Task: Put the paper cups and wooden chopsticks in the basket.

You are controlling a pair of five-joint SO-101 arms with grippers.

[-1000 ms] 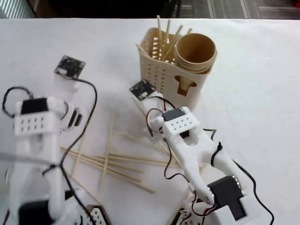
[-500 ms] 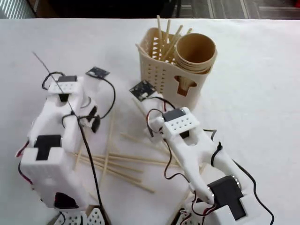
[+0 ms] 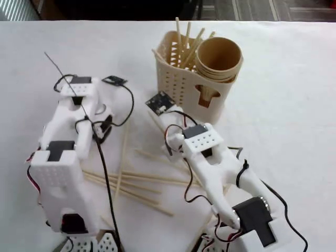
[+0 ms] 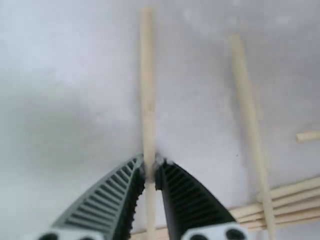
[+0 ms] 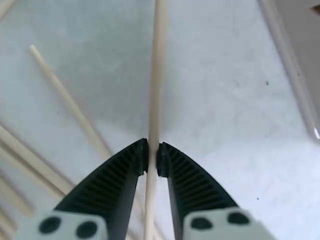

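Left gripper [image 4: 150,167]: jaws clenched on a single wooden stick, recorded here as the first chopstick [image 4: 146,90], which runs straight out past the fingertips over the white table [image 4: 60,100]. A neighbouring chopstick [image 4: 250,130] lies just beside it, roughly parallel and apart from it, and its near end meets a bundle lying crosswise. Right gripper [image 5: 152,152]: jaws likewise clamped, grasping the second chopstick [image 5: 159,60] between the ribbed pads. Whether either held stick is clear of the table surface cannot be determined. From the high view, the basket [image 3: 178,79] stands upright toward the far side of the table [image 3: 294,105]. The paper cups [image 3: 219,58] sit nested inside it at one end, and the stored chopsticks [image 3: 185,39] stand tilted in the other end, their tips above the rim. The loose chopsticks [image 3: 136,184] lie scattered and overlapping on the table between the left arm [image 3: 68,142] and the right arm [image 3: 215,163], well apart from the basket.
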